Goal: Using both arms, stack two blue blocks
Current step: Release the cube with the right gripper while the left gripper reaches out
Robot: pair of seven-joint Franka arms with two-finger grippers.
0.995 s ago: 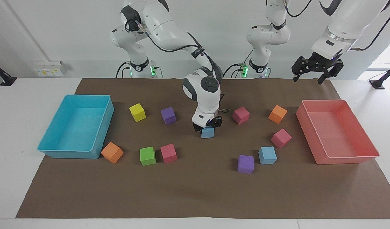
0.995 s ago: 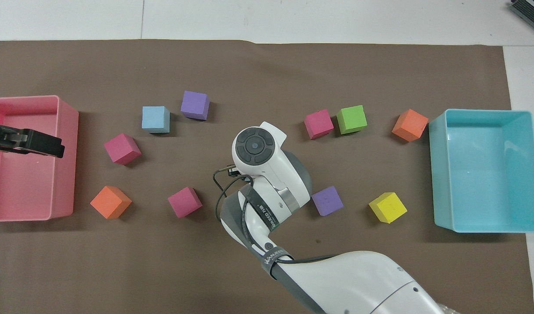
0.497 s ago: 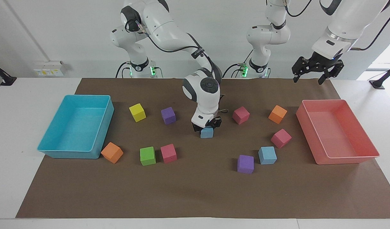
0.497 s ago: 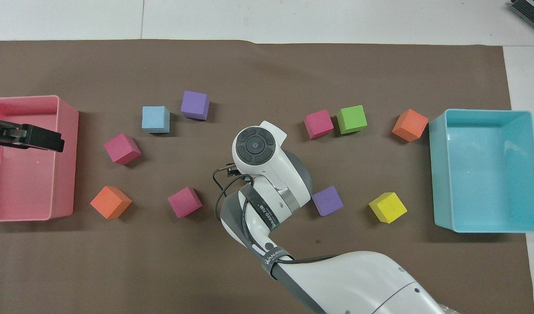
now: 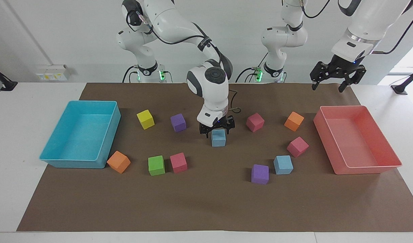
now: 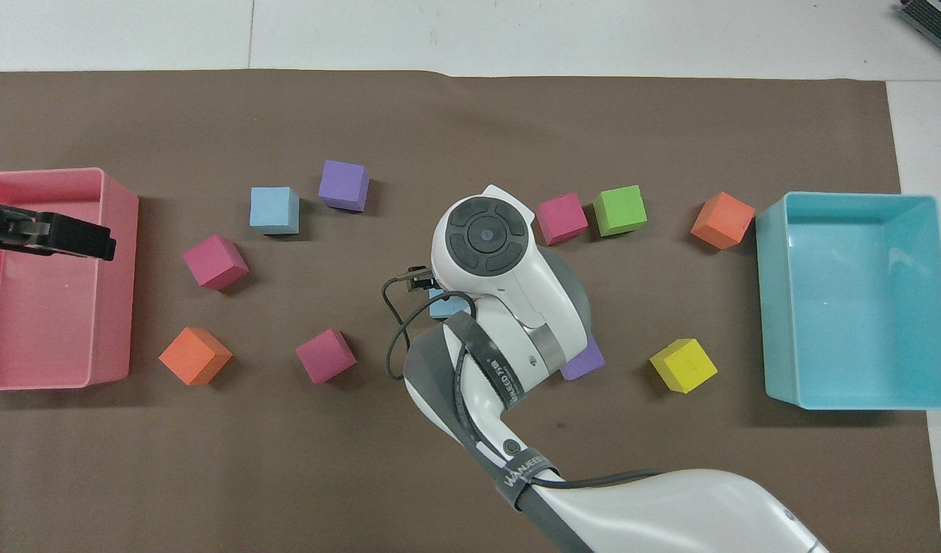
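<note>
One blue block rests on the brown mat at the middle of the table; only a sliver of it shows under the arm in the overhead view. My right gripper hangs just above it, fingers spread wider than the block, not touching it. The second blue block sits farther from the robots, toward the left arm's end, beside a purple cube. My left gripper waits open and empty in the air over the pink tray's half farther from the robots.
A pink tray stands at the left arm's end and a turquoise tray at the right arm's end. Pink, orange, purple, yellow and green cubes lie scattered on the mat around the middle block; the closest are a purple cube and a pink cube.
My right gripper has opened and risen off the middle blue block, which now stands free on the mat. The left gripper has barely moved.
</note>
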